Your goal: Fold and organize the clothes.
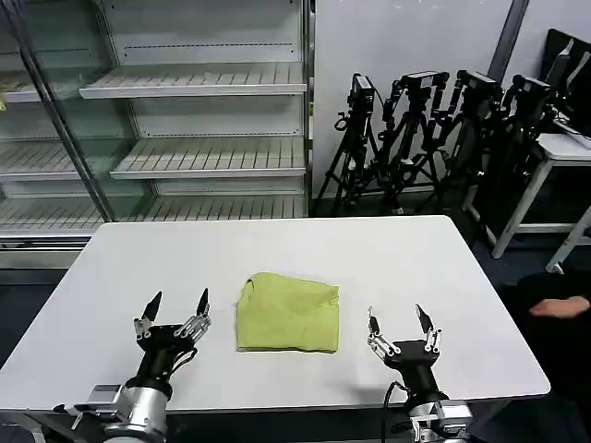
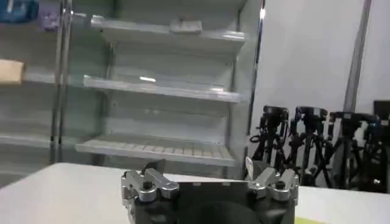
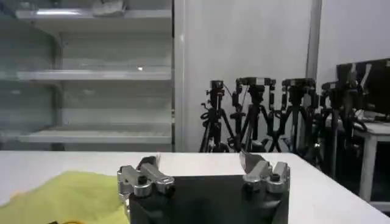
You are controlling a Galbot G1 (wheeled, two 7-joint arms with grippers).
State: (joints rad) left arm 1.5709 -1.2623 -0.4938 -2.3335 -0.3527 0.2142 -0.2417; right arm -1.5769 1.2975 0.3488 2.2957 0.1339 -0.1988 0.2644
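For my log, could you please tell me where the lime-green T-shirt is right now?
In the head view, the folded lime-green soft fabric T-shirt lies on the white table, near its front edge, between the open left end effector and open right end effector.

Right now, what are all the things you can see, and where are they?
T-shirt: one, lime-green, folded into a rough square, lying near the front middle of the table between the two hands.
Table: one, white, right in front of the robot.
Shelves: one rack with several levels, white, behind the table to the left.
Tripods with cameras: a cluster, black, standing behind the table to the right.
Side table: one, white, at the far right edge.
Left hand: one, black and silver, open, beside the T-shirt on its left, not touching it.
Right hand: one, black and silver, open, to the T-shirt's right, apart from it.
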